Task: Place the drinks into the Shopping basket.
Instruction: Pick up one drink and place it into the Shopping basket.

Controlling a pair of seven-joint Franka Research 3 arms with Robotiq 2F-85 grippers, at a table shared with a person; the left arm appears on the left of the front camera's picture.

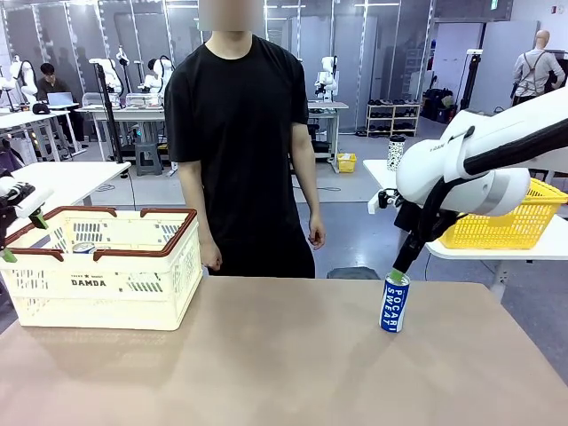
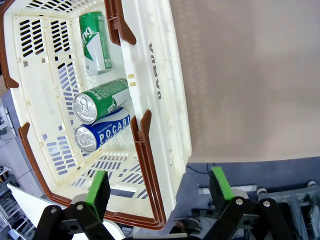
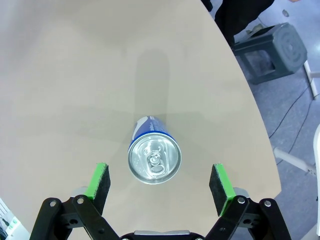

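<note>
1. The left gripper point(image 2: 159, 187) hangs over the near rim of the Shopping basket point(image 2: 165, 75) at the table's point(image 1: 266, 355) left end, its jaws spread wide and holding nothing
2. Three drinks lie inside the basket: the far green can point(image 2: 95, 42), the near green can point(image 2: 100, 97), and touching that one, the basket's blue can point(image 2: 102, 132)
3. Well apart to the right, the standing blue can point(image 1: 395, 302) is upright on the bare table, its long axis vertical
4. The right gripper point(image 3: 159, 182) is straight above that can, looking down on its silver top, with its jaws wide and empty and one pad on either side, clear of the metal; this arm is much the nearer, and a plain descent should bring the pads around the can
5. Count: four drinks, two green and two blue; three are in the basket and one is left to place
</note>
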